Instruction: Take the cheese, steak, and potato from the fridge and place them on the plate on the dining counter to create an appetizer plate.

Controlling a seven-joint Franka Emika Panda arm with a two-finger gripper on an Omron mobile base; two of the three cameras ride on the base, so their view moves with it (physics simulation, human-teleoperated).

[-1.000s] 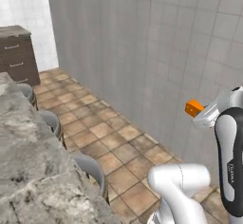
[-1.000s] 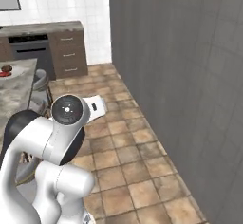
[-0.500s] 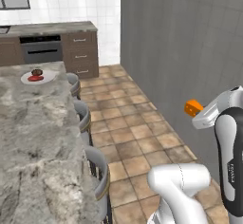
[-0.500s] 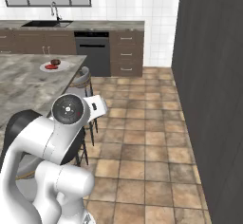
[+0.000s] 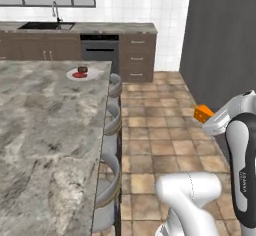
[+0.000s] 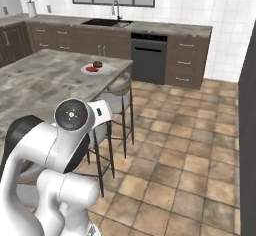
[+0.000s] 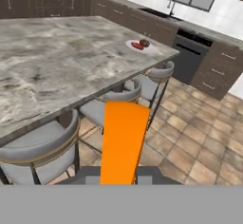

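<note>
Your pincer (image 7: 118, 178) is clamped on the cheese (image 7: 123, 140), which sticks out over the tiled floor (image 5: 160, 145), well apart from the dining worktop (image 5: 45, 125). The plate (image 5: 81, 75) sits near the worktop's far corner, already carrying the steak (image 5: 79, 74) and the potato (image 5: 83, 69). Grey stools (image 5: 111, 125) line the worktop's edge between you and the plate; wall cabinets (image 6: 100, 42) and a sink (image 6: 107, 22) stand beyond

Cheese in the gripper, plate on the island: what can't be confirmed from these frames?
- Gripper contact with cheese: hand view, fingertips cut off at the bottom edge.
- Steak and potato on plate: left base view, too small to judge their resting.
</note>
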